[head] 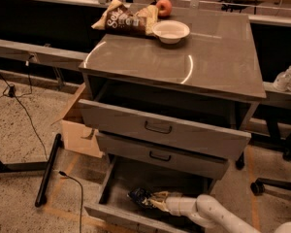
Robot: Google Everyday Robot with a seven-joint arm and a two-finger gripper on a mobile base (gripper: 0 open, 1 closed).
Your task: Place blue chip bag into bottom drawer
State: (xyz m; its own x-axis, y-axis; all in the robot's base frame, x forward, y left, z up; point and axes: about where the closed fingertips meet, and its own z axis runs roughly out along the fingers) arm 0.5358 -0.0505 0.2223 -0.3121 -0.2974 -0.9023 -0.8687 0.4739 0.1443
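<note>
**Gripper at the blue chip bag inside the bottom drawer**

The bottom drawer (117, 214) of the grey metal cabinet (218, 57) stands pulled out, and the robot's pale arm (211, 213) reaches into it from the lower right. The gripper (156, 201) sits low inside the drawer, near its front edge, pointing left. The blue chip bag (139, 195) lies right at the gripper's tip, touching it, within the drawer's walls and toward the front. Whether the gripper is clamped on the bag or has let go of it cannot be told from this view.

Above, the middle drawer (160, 155) and the top drawer (160, 127) are both partly open, each with a dark loop handle, and the top one juts out farther. On the cabinet's top, at the back left, lie a brown chip bag (123, 19), a white bowl (170, 31) just beside it and a red apple (163, 7) behind the two. A cardboard box (77, 130) stands on the floor against the cabinet's left side. A dark cable (80, 198) trails over the speckled floor.
</note>
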